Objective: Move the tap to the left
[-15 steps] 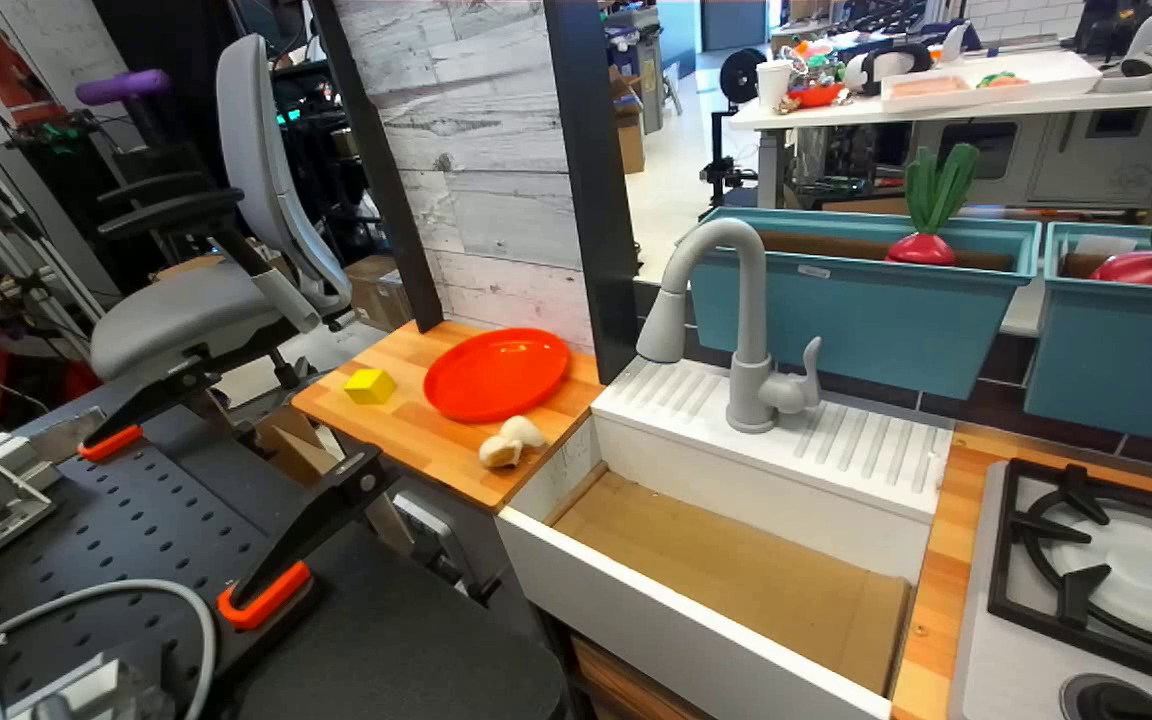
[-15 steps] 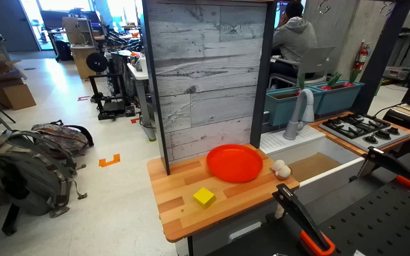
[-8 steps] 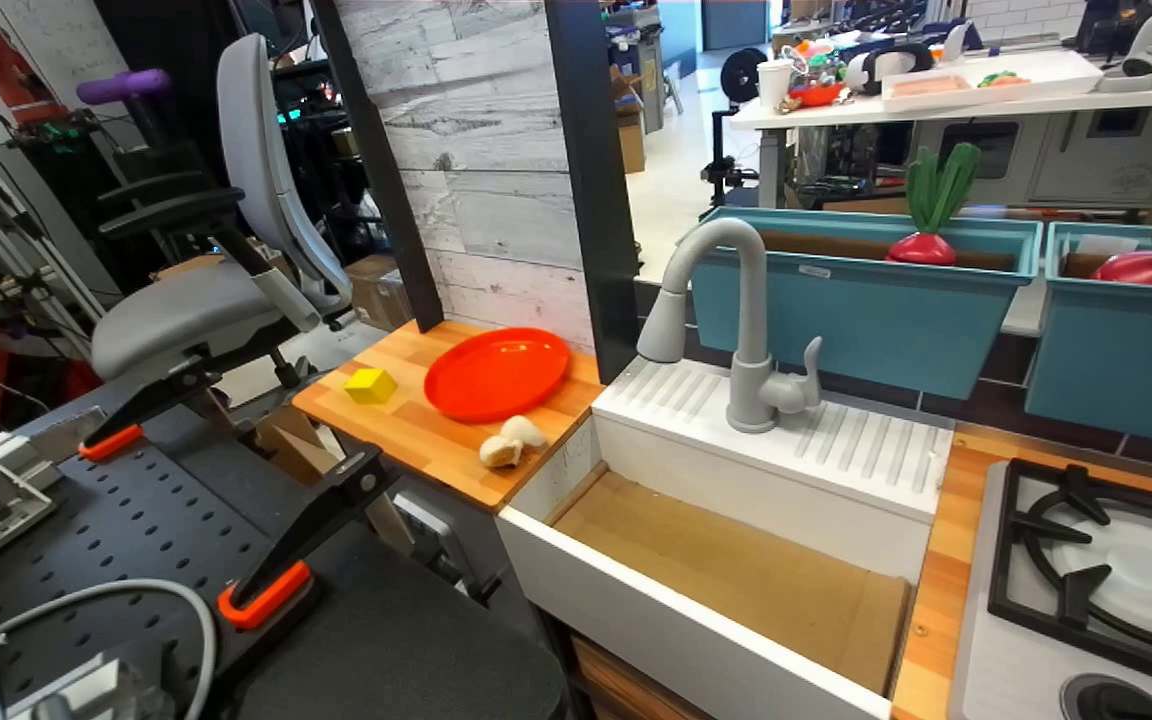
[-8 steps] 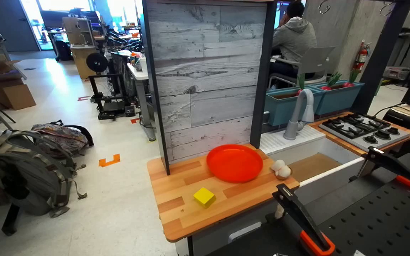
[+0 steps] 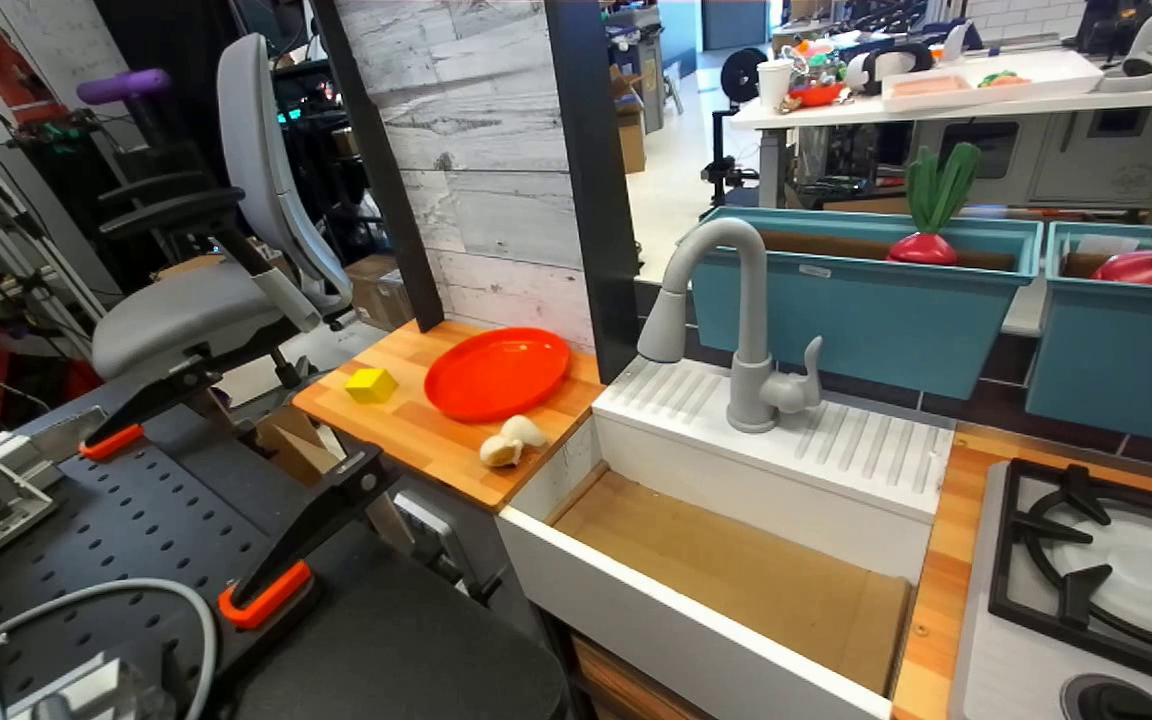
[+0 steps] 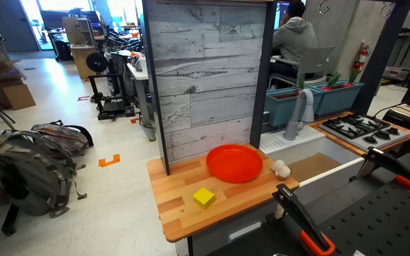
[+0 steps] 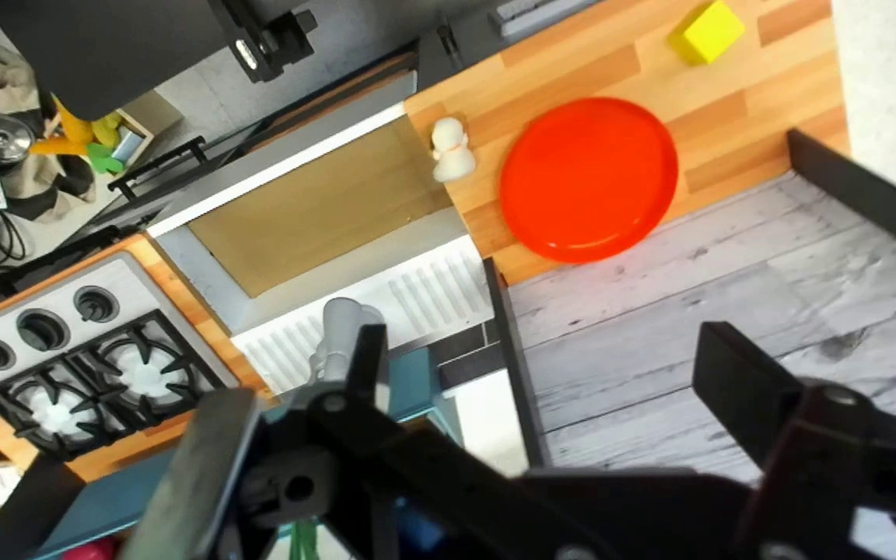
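Observation:
The tap (image 5: pixel 753 310) is a tall grey gooseneck with a thick stem and a spout curving down. It stands upright on the white ridged ledge behind the sink. In that exterior view its spout points to the picture's left, over the ledge. It also shows in an exterior view (image 6: pixel 296 114). In the wrist view the tap (image 7: pixel 341 327) is seen from above, partly hidden behind the left finger. My gripper (image 7: pixel 543 330) is wide open with nothing between its fingers. It is not in either exterior view. How far the finger is from the tap cannot be told.
The sink (image 5: pixel 696 640) lies in front of the tap. A red plate (image 5: pixel 496 375), garlic (image 5: pixel 513 440) and a yellow block (image 5: pixel 370 386) are on the wooden counter. Teal planters (image 5: pixel 856 310) stand behind the tap. A dark post (image 5: pixel 591 190) and stove (image 5: pixel 1136 560) flank the sink.

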`<state>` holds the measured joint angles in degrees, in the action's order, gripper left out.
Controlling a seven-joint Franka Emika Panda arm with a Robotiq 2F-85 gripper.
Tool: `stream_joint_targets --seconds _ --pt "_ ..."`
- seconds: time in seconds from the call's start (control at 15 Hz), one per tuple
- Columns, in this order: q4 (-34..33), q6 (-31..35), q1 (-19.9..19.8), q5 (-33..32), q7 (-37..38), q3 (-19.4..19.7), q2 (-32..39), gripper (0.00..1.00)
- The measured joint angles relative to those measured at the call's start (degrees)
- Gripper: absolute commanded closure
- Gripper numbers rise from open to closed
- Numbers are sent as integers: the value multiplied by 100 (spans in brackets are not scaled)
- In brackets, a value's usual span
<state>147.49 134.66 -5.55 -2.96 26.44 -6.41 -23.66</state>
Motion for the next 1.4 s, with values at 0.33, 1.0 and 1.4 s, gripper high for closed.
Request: stream_joint_targets --seconds 0.33,1.0,1.4 --pt "-406 1030 -539 24 -7 689 1097 0" --pt "-2082 1941 -530 86 313 1433 4025 0" --pt "-2724 1942 -216 167 320 1637 5080 0"
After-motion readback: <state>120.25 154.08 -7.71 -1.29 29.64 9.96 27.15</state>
